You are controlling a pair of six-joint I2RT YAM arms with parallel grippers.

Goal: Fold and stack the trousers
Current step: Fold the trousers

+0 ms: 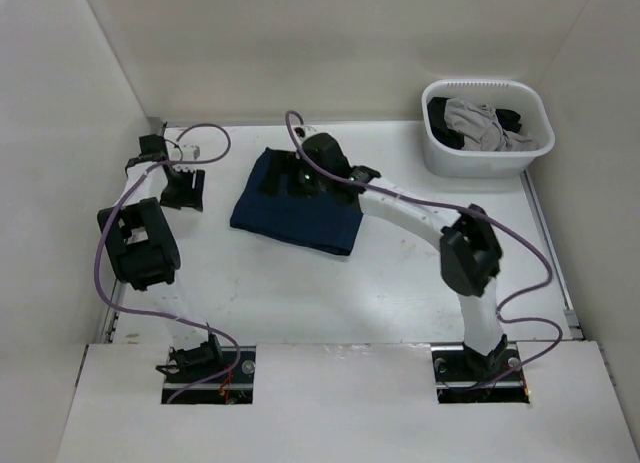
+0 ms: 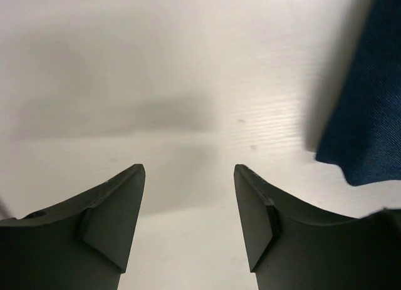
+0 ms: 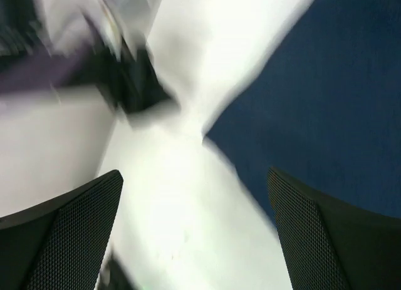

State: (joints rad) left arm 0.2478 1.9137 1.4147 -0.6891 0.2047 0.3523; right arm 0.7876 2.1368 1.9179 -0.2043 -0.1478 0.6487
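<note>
Now, jeans: folded into a dark blue rectangle, flat on the table, upper middle of the top view.
Left gripper: 2 fingers apart, empty, over bare table; jeans edge at the right of its view.
Right gripper: fingers spread, holding nothing, at the jeans' upper left part; wrist view blurred.
Basket: upper right, grey and black clothes inside.

Right wrist view is all smear: the trousers run off frame at three o'clock, edges blurred.
</note>
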